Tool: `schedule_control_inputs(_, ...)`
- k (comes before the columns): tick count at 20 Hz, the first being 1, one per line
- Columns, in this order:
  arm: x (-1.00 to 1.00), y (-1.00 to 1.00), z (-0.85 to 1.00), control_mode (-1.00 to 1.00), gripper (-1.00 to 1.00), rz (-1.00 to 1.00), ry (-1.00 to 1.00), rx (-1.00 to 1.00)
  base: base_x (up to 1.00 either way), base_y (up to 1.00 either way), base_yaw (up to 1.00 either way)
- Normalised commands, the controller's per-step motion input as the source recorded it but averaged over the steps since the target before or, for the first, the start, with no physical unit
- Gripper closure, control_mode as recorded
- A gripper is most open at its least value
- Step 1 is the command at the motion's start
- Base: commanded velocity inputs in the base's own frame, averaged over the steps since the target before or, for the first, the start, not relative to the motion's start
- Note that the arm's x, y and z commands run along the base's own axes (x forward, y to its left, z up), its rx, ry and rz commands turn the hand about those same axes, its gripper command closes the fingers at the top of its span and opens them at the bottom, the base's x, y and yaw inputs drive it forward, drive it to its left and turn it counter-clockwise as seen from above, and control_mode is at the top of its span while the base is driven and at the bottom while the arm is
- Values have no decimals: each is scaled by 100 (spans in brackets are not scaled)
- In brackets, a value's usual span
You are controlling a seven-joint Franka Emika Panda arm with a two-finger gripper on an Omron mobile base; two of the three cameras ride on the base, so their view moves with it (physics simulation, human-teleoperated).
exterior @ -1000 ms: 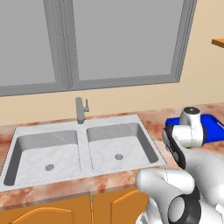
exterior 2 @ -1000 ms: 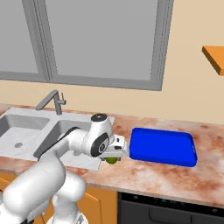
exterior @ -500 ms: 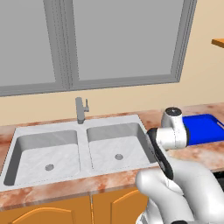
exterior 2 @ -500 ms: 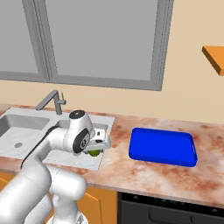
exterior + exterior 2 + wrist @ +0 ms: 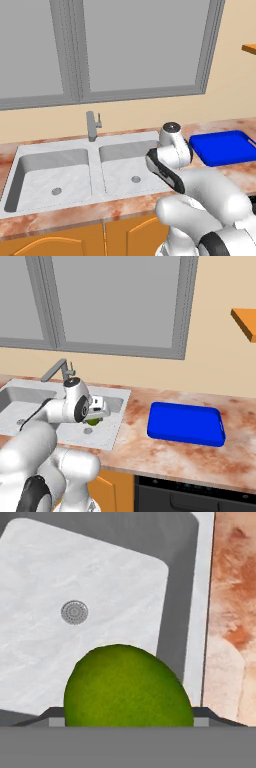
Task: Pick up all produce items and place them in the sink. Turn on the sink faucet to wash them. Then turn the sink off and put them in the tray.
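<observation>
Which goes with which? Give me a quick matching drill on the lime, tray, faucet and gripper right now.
Things:
1. lime
2. tray
3. faucet
4. gripper

States or places:
A. bare, on the counter right of the sink
B. behind the divider between the two bowls
C. held between the fingers
D. over the right bowl

Pairs: 1-C, 2-A, 3-B, 4-D

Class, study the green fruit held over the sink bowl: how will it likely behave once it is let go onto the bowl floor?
The green fruit looks rounded and smooth, so it will probably roll instead of staying put. The sink floor looks flat and slick, with walls that should contain it. It seems firm, likely keeping its shape between the jaws.
</observation>
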Motion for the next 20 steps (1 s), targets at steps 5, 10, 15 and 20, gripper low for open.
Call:
schedule_control_inputs(5, 53, 35, -42, -100, 100, 1, 10, -4, 0, 0, 0)
schedule_control_inputs(10, 29, 9, -38, -100, 100, 0, 8, -6, 0, 0, 0)
schedule_control_inputs(15, 37, 16, -25, -100, 100, 0, 9, 0, 0, 0, 0)
schedule_control_inputs(20, 22, 10, -39, -100, 100, 0, 0, 0, 0, 0, 0)
